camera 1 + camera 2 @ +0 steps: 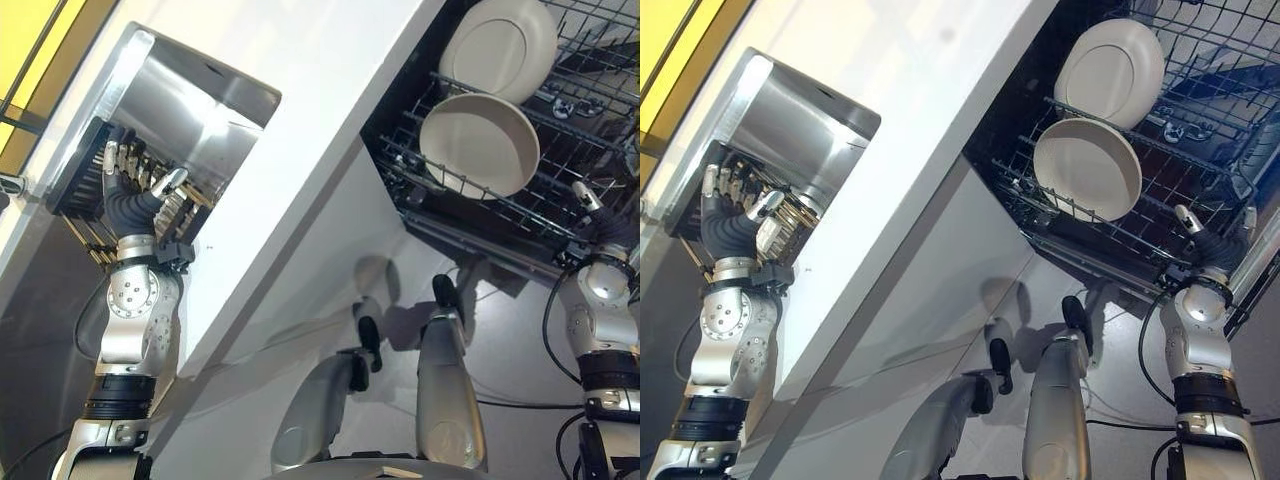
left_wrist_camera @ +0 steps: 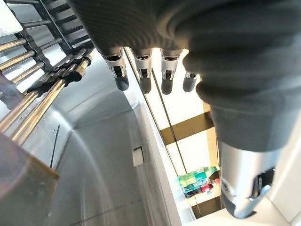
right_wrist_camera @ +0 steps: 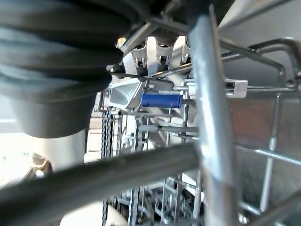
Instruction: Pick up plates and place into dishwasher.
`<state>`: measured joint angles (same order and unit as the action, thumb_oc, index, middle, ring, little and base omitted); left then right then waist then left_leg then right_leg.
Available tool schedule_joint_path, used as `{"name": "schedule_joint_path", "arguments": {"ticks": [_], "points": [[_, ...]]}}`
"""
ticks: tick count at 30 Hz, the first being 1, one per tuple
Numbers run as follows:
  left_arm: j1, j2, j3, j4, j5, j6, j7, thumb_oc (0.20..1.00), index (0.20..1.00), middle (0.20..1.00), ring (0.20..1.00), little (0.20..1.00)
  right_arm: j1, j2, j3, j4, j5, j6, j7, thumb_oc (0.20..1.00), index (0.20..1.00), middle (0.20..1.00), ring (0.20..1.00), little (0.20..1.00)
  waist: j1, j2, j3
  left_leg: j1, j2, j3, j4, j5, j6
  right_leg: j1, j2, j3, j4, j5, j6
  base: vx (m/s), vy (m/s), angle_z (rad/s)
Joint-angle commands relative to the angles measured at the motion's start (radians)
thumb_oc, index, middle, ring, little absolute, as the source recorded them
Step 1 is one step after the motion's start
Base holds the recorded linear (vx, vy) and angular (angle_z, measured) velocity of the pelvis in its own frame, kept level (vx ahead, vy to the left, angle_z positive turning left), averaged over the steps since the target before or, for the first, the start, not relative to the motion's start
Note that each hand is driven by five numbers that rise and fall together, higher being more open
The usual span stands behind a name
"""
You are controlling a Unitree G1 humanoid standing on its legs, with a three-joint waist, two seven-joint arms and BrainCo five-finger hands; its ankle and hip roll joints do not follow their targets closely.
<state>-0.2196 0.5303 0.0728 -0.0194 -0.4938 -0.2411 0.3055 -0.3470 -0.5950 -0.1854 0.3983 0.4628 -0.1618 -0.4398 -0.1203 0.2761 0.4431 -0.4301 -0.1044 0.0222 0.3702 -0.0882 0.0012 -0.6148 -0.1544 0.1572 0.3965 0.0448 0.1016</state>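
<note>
Left hand [image 1: 135,185] hangs over the steel sink [image 1: 190,110], fingers straight and relaxed, empty. Our right hand [image 1: 1205,245] rests against the dishwasher rack [image 1: 560,150] rim; its fingers are fully spread. Two cream dishes lie face up in that rack, one behind the other.

My left arm [image 1: 135,310]: silver-grey shell segments, a round joint disc ringed with small screws, and a black ribbed band lower down. My left hand [image 1: 135,190]: dark ribbed cover over its back and wrist; silver fingers [image 2: 143,70] ending in dark rounded tips; a thick silver thumb [image 2: 244,183] with a dark slot near its end. My right arm [image 1: 1200,340]: matching silver-grey shells and black band, ending in my right hand [image 1: 1210,248] under its dark cover.
</note>
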Motion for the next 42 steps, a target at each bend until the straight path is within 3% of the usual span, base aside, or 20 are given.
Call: {"name": "schedule_joint_path", "arguments": {"ticks": [1,6,14,26,42], "points": [[0.045,-0.005,-0.030,-0.039,0.004,0.003,0.012,1.000,1.000,1.000,1.000,1.000,-0.178,0.005,0.122,-0.036,-0.020,-0.042,0.109,1.000,1.000,1.000,1.000,1.000,0.051,0.016,0.077,-0.038,-0.061,0.015,0.089,0.002,0.033,0.051,-0.009,-0.019,0.068,-0.055,-0.059,0.04,0.070,0.24],[0.063,-0.009,-0.027,-0.047,-0.006,-0.005,0.015,1.000,1.000,1.000,1.000,1.000,-0.213,0.021,0.145,-0.085,-0.048,-0.010,0.106,1.000,1.000,1.000,1.000,1.000,0.075,0.018,0.077,-0.039,-0.068,0.008,0.087,0.010,0.035,0.057,-0.019,-0.041,0.071,-0.056,-0.061,0.06,0.069,0.04],[0.067,-0.012,-0.037,-0.066,-0.010,0.011,0.004,1.000,1.000,1.000,1.000,1.000,-0.279,0.056,0.178,-0.118,-0.071,0.031,0.086,1.000,1.000,1.000,1.000,1.000,0.125,-0.006,0.077,-0.051,-0.070,-0.013,0.090,0.017,0.042,0.065,-0.026,-0.088,0.079,-0.059,-0.066,0.06,0.027,0.14],[0.069,0.006,-0.037,-0.101,-0.002,0.020,-0.009,1.000,1.000,1.000,1.000,1.000,-0.354,0.071,0.213,-0.079,-0.063,0.024,0.056,1.000,1.000,1.000,1.000,1.000,0.212,-0.034,0.077,-0.110,-0.085,-0.053,0.109,0.028,0.054,0.038,-0.039,-0.155,0.111,-0.060,-0.070,0.03,-0.001,0.24],[0.082,0.024,-0.056,-0.136,0.002,0.022,-0.010,1.000,1.000,1.000,1.000,1.000,-0.466,0.057,0.246,-0.028,-0.041,-0.021,0.034,1.000,1.000,1.000,1.000,1.000,0.292,-0.010,0.077,-0.151,-0.094,-0.074,0.091,0.059,0.053,0.006,-0.079,-0.238,0.153,-0.085,-0.065,0.01,-0.007,0.21]]}}
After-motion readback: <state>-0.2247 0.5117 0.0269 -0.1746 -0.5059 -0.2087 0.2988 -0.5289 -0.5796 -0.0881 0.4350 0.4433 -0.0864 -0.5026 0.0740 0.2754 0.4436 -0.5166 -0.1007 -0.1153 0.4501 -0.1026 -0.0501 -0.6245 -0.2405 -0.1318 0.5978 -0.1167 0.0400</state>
